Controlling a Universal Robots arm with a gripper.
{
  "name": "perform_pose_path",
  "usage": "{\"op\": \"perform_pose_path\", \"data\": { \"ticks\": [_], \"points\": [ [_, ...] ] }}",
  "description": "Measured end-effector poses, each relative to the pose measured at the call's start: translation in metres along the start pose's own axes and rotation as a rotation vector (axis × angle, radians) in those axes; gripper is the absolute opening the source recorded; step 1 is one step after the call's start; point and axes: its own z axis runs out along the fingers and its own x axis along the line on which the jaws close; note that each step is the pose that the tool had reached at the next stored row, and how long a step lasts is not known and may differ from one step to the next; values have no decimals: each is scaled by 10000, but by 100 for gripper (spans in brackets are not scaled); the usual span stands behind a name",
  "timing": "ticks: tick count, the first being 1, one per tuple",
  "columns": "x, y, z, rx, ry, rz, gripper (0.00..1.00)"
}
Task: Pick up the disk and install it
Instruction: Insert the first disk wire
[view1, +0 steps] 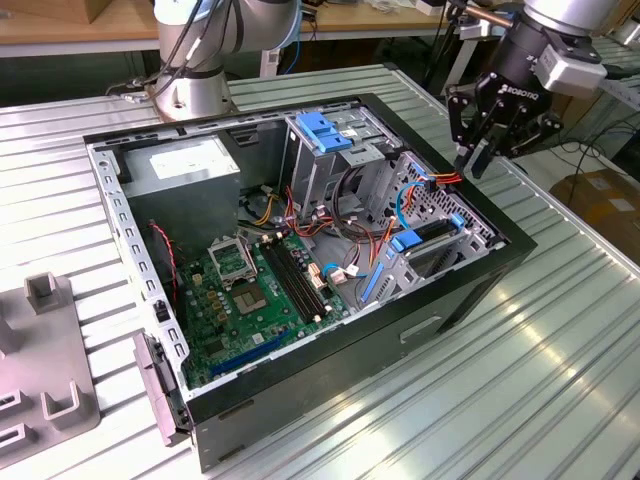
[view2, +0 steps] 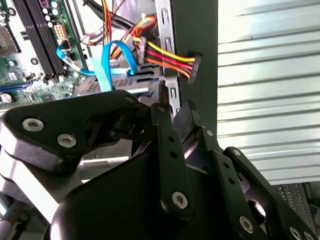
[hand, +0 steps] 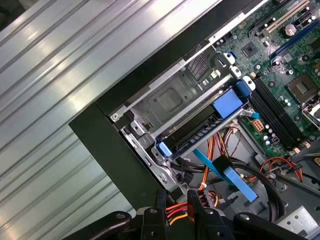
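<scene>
The disk (view1: 433, 233) lies inside the drive cage at the exterior view's right end of the open computer case (view1: 470, 285), its blue rail (hand: 200, 127) along the side. Its black face (view2: 95, 85) shows between blue end pieces. My gripper (view1: 468, 160) hovers above the case's right wall, just behind a power plug (view2: 194, 65) on red, orange and yellow wires. In both wrist views the fingers (hand: 160, 200) stand close together with nothing clamped between them. The gripper (view2: 176, 107) is apart from the disk.
The case rests on a ribbed metal table (view1: 560, 380). Inside are the motherboard (view1: 250, 295), a grey power supply box (view1: 185, 165) and an upper bay with a blue latch (view1: 322, 130). A grey fixture (view1: 45, 350) stands at the exterior view's left, and the arm's base (view1: 195, 85) is behind the case.
</scene>
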Motion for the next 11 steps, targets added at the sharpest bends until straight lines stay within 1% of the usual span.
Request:
{"op": "perform_pose_path", "data": {
  "ticks": [3,4,8,9,11],
  "points": [
    [-48,-63,2,-1,2,-63,31],
    [-78,-102,4,0,3,-113,31],
    [-149,-192,6,-11,14,-229,31],
    [-176,-227,7,-13,17,-272,31],
    [-208,-266,8,-17,21,-329,31]
  ]
}}
